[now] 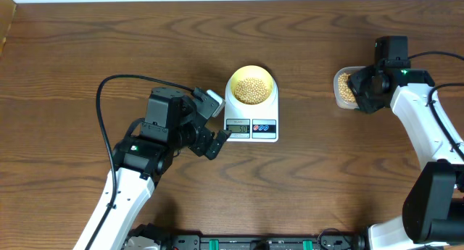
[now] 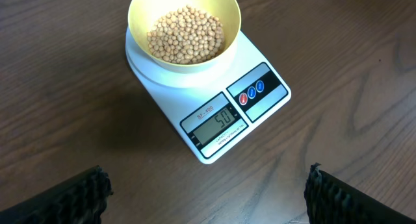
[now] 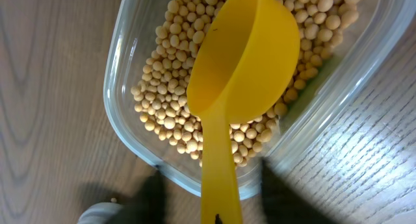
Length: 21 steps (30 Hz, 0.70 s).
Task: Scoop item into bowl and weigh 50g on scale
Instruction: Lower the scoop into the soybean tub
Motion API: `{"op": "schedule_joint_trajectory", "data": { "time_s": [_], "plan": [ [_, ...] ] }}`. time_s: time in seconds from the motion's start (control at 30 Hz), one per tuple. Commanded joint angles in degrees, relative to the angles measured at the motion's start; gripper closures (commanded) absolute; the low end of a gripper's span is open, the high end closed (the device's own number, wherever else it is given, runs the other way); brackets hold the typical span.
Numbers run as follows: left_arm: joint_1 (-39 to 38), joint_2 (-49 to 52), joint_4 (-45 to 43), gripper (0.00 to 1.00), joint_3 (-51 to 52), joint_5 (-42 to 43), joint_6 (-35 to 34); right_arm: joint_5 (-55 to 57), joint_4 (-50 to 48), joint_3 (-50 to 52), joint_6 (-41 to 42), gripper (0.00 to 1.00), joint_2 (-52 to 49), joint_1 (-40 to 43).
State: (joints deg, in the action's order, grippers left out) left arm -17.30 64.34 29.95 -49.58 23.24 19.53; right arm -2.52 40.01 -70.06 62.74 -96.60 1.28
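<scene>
A dark brown wood-grain counter (image 1: 72,47) carries everything. The left arm, white with black joints, reaches in from the lower left. Its left tool (image 1: 217,122) hangs just left of the scale with its jaws spread as wide as they go and nothing between them. In the left wrist view its black ridged fingers (image 2: 84,195) sit in the two bottom corners.

The right arm comes up the right edge. Its right tool (image 3: 214,195) is over the tub, and its blurred dark fingers (image 3: 153,201) stand partly apart on either side of the scoop's handle. A gap shows on each side, so they are not clamped on it.

The flat white kitchen scale (image 2: 172,97) lies mid-counter. The clear rounded-rectangular plastic tub (image 3: 123,120) sits well to its right. The small round pale yellow bowl (image 2: 140,19) stands on the scale's back half.

The yellow plastic scoop (image 3: 247,55) rests with its cup on the tub's beans, and its handle runs out over the near rim. Small round tan beans (image 2: 185,36) fill the bottom of the bowl, and more beans (image 3: 162,107) lie in the tub. The scale's small digital display (image 2: 221,120) reads 50.
</scene>
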Motion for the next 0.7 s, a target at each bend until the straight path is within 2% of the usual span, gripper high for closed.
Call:
{"op": "schedule_joint_trajectory", "data": {
  "time_s": [0.0, 0.07, 0.13, 0.67],
  "plan": [
    [0.24, -0.35, -0.07, 0.02, -0.22, 0.26, 0.13, 1.27, 0.28, -0.31, -0.26, 0.22, -0.15, 0.68],
    [0.24, -0.35, -0.07, 0.02, -0.22, 0.26, 0.13, 1.27, 0.33, -0.31, -0.83, 0.07, -0.15, 0.68],
    [0.24, -0.35, -0.07, 0.02, -0.22, 0.26, 0.13, 1.27, 0.52, -0.31, -1.14, 0.01, -0.15, 0.68],
    [0.24, -0.35, -0.07, 0.02, -0.22, 0.26, 0.13, 0.96, 5.51, -0.33, -4.63, 0.01, 3.78, 0.68]
  ]
}}
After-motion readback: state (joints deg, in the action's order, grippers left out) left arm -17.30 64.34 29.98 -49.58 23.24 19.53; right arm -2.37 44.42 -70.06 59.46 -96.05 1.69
